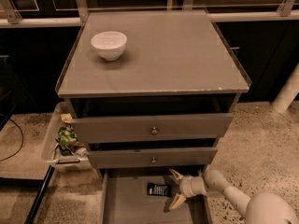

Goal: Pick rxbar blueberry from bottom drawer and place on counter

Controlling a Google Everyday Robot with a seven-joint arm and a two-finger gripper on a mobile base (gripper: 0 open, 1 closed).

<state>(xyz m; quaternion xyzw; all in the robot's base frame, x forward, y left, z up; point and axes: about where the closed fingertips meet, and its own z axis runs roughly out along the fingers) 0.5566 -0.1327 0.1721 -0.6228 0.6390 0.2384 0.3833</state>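
The rxbar blueberry is a small dark wrapper with white print, lying flat on the floor of the open bottom drawer. My gripper is low inside that drawer, just right of the bar, reaching in from the right. Its two pale fingers are spread wide apart, one towards the back and one towards the front, and hold nothing. The bar's right end lies at the mouth of the fingers. The counter is the grey cabinet top above.
A white bowl stands on the counter's back left. The two upper drawers with round knobs stand slightly pulled out above the gripper. A pale bin with wrappers stands on the floor at the cabinet's left side. A white post stands at the right.
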